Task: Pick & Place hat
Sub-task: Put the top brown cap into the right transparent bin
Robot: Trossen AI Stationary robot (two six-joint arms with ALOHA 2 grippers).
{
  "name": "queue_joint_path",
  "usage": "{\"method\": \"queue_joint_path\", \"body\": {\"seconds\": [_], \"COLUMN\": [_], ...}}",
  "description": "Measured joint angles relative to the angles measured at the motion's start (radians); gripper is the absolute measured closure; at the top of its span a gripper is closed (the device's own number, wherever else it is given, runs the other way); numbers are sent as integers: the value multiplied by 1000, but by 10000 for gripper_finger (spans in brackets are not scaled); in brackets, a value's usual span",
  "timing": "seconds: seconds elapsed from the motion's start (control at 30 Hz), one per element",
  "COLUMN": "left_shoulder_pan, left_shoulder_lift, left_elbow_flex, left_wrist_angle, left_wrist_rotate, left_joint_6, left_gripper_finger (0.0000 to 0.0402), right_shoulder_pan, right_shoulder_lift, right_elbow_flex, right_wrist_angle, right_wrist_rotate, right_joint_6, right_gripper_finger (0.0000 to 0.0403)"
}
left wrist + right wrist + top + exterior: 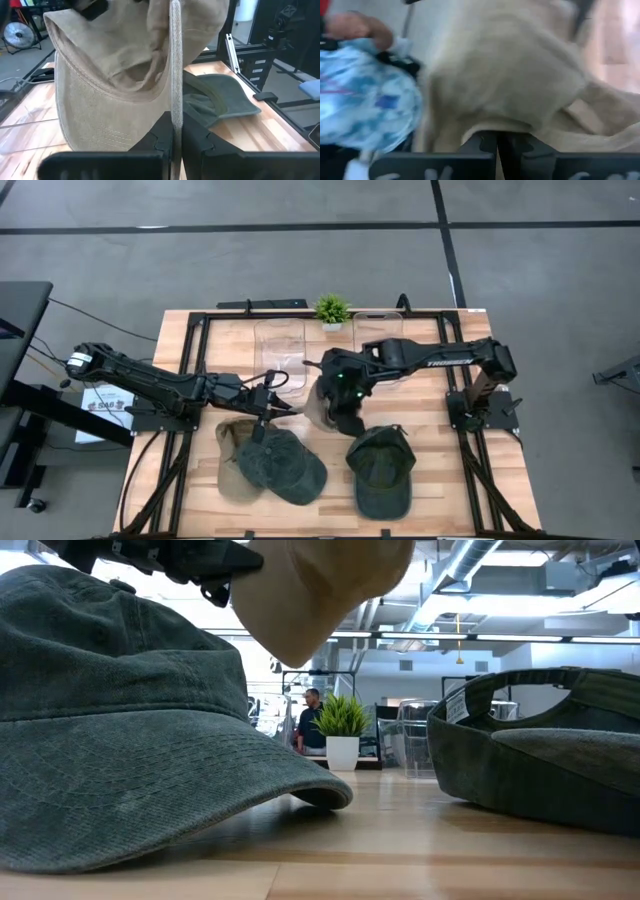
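Step in hand: carrying the tan hat (125, 75) clear of the table with both claws; best done by moving the two arms together so the cloth neither stretches nor slips, and by staying high enough to pass over the caps below.
Left gripper (176, 131): clamped shut on the hat's thin edge, which runs straight up from between the fingers at lower centre of the left wrist frame.
Right gripper (497, 142): pinched shut on a tan fold at lower centre of its own frame, cloth filling the view beyond.
Hat versus claws: held by both, hanging between them; centre of the high frame, just left of the right arm's wrist.
Nearest below: grey-green cap (120, 730), lower left of the low frame, brim on the wood.
Further right: dark green cap (540, 750), upturned, apart from the hat.
Far back: potted plant (331, 309), top centre, by clear bins (279, 342).
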Motion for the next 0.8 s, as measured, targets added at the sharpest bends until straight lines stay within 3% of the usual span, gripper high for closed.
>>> {"method": "queue_joint_path", "body": {"seconds": [0.17,0.4,0.5,0.7,0.8], "left_shoulder_pan": [11,12,12,12,12], "left_shoulder_lift": [0,0,0,0,0], "left_elbow_flex": [0,0,0,0,0], "left_wrist_angle": [-9,-9,-10,-10,-10], "left_wrist_rotate": [3,-1,-5,-11,-7], "left_joint_6": [0,0,0,-1,-1], "left_gripper_finger": [384,384,384,384,384], "right_shoulder_pan": [28,42,43,16,4], "right_shoulder_lift": [0,0,0,0,0], "right_elbow_flex": [27,85,115,189,197], "right_wrist_angle": [1,-27,-67,-253,-324], "right_wrist_rotate": [-72,-83,-20,220,277], "right_joint_6": [-1,-24,-35,-95,-107], "right_gripper_finger": [403,403,403,403,403]}}
